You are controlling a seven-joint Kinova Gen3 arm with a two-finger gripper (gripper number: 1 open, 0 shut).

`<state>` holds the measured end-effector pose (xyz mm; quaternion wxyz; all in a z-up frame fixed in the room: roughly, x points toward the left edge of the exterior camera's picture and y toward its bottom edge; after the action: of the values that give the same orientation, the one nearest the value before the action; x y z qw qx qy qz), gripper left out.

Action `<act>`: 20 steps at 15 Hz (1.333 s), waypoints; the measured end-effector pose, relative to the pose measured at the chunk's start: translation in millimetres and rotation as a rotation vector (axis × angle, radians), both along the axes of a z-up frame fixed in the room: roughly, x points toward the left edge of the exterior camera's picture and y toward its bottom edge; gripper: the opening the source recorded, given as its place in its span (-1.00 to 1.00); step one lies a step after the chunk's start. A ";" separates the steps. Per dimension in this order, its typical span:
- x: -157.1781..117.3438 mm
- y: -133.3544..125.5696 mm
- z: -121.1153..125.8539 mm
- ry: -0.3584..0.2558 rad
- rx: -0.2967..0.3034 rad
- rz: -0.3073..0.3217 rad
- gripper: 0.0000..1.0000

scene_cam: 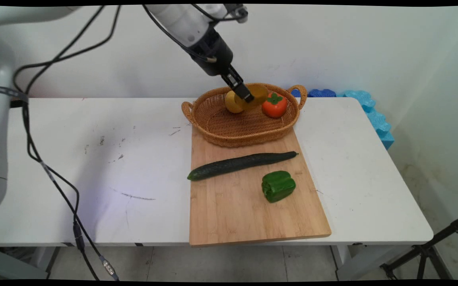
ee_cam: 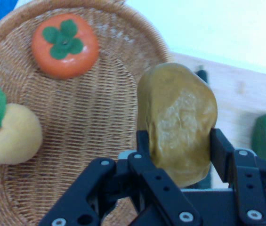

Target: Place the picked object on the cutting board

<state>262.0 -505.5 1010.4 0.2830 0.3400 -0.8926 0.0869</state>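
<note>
Potato: brown-yellow, lumpy, one piece. Held between the two fingers of the black gripper, which are closed against its sides; in the hand view a finger presses each flank. Location: in the air above the wicker basket, over its near side, clear of the weave.

Wicker basket: oval, two loop handles, standing on the far end of the wooden cutting board. Contents: one yellow fruit with a green leaf, partly hidden behind the potato in the main view; one orange persimmon with a green calyx, just right of the potato.

Cutting board: pale wood, lying on the white table, its near edge at the table's near edge.

Cucumber: long, dark green, lying slantwise across the board, nearer than the basket, its left tip reaching past the board's left edge.

Green pepper: on the board, just nearer than the cucumber, apart from it.

Blue foam pieces: behind the table's far right corner, against the wall.
</note>
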 end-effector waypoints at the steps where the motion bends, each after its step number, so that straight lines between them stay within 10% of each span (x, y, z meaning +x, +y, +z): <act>1: 0.0 12.9 9.0 0.012 -0.004 -0.009 -1.00; 9: 11.7 96.0 16.6 0.022 -0.004 -0.065 -1.00; 20: 16.0 162.4 -69.4 -0.030 0.039 -0.103 -1.00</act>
<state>278.0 -343.1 941.0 0.2669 0.2975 -0.9147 0.0600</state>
